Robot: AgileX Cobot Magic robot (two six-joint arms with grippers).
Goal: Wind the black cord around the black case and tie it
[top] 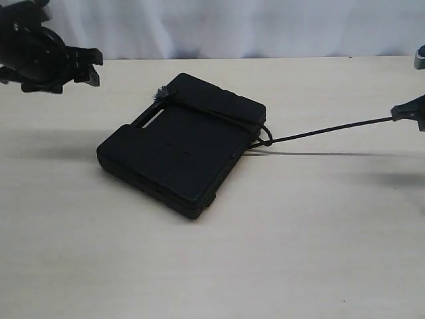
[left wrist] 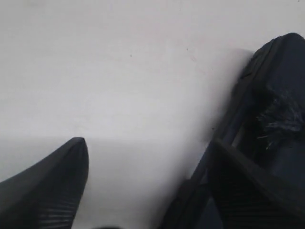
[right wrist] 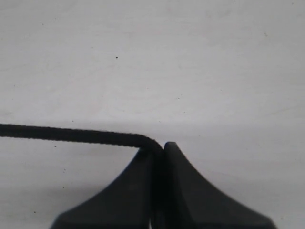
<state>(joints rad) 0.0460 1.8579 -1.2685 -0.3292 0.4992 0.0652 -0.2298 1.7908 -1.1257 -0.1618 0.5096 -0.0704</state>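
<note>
With the right end effector point(right wrist: 159, 145) clamped on the black cord point(top: 319, 135), pull evenly toward 3 o'clock. Keep the left end effector point(left wrist: 147, 143) clear of the black case, jaws spread.

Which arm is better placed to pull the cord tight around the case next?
Right. The right pincer is shut on the black cord, which runs taut to a loop at the edge of the black case. The left pincer is open and empty, off by the cord's tufted end.
</note>
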